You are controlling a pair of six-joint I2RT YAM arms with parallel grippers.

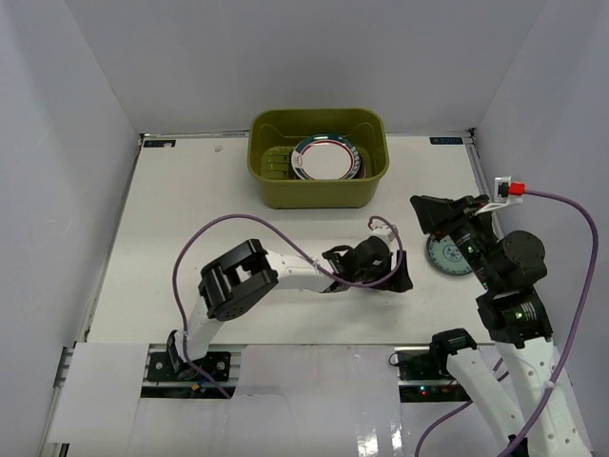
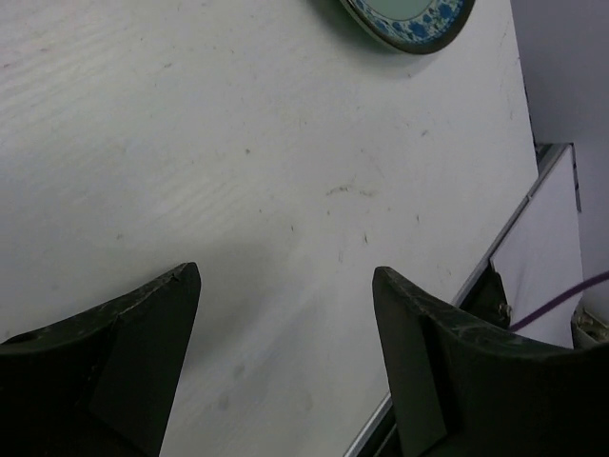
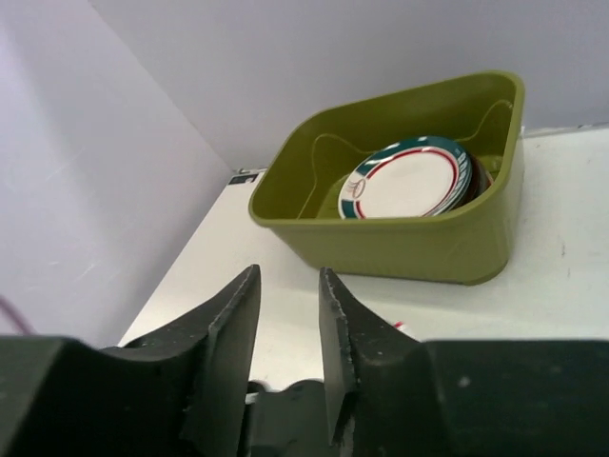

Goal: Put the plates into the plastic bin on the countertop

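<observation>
The olive-green plastic bin (image 1: 276, 181) stands at the back middle of the white countertop (image 1: 190, 219). Several plates (image 1: 328, 158) lie stacked in its right half, the top one white with a teal and red rim; they also show in the right wrist view (image 3: 404, 183) inside the bin (image 3: 419, 248). A small teal plate (image 1: 445, 257) lies on the countertop at the right, and its edge shows in the left wrist view (image 2: 409, 14). My left gripper (image 1: 398, 277) is open and empty, low over the table left of that plate (image 2: 285, 276). My right gripper (image 1: 425, 211) is raised above the small plate, narrowly open and empty (image 3: 289, 271).
White walls border the countertop on the left, back and right. The left arm lies stretched across the middle front of the table with its purple cable (image 1: 238, 227) looping above it. The table's front right edge rail (image 2: 495, 252) is close to the left gripper.
</observation>
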